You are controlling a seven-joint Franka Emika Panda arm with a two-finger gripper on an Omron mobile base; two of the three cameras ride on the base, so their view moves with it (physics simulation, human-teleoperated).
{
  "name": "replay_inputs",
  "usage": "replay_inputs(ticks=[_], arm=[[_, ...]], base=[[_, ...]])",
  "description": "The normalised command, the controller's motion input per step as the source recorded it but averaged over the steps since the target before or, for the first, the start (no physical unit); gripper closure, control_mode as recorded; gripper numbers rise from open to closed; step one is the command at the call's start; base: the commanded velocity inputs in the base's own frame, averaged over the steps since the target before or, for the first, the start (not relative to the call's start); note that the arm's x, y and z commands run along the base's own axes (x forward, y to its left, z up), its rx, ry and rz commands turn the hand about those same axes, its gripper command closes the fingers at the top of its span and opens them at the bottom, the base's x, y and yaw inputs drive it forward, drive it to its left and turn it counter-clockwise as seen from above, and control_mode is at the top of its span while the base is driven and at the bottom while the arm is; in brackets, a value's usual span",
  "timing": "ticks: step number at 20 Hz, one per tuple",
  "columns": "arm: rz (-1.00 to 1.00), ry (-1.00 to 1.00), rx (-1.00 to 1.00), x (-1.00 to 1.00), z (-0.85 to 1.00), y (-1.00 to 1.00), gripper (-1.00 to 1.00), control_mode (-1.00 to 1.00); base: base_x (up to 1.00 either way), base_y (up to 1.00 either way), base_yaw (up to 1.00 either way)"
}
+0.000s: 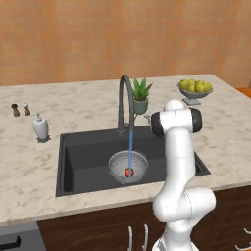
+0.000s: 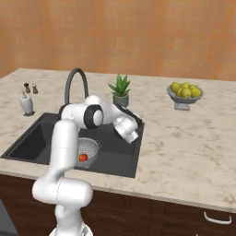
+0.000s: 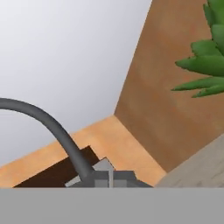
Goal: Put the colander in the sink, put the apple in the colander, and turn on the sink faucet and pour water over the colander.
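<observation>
Water is on; a blue stream drops from the faucet [image 1: 125,98] straight into the colander [image 1: 128,166], which sits in the sink [image 1: 78,162] near the middle front; the apple [image 1: 129,172] lies inside the colander right under the stream, also visible from the right side [image 2: 83,157]. So all three steps look done, judging by how things lie.

Gripper [image 2: 132,136] sits low to the right of the faucet base near the potted plant [image 1: 141,95]; its fingers are hard to make out in the base views, but it reads as closed with nothing held; hand view looks up past the faucet neck [image 3: 52,127] and the plant leaves [image 3: 205,65].

Risks from here: the hand is close to the faucet lever, so a careless pull-back could bump it and cut or swing the water off the colander; the arm could also clip the plant; probably the wrist link crowds the sink's back rim.
</observation>
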Motion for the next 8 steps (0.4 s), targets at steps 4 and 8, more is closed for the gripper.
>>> replay_inputs(ticks=[4,8], arm=[[-0.24,0.0,0.12,-0.78,1.0,-0.05,1.0,-1.0],[-0.16,-0.01,0.01,-0.74,1.0,0.11,1.0,-1.0]], base=[[0.0,0.0,0.0],[0.0,0.0,0.0]])
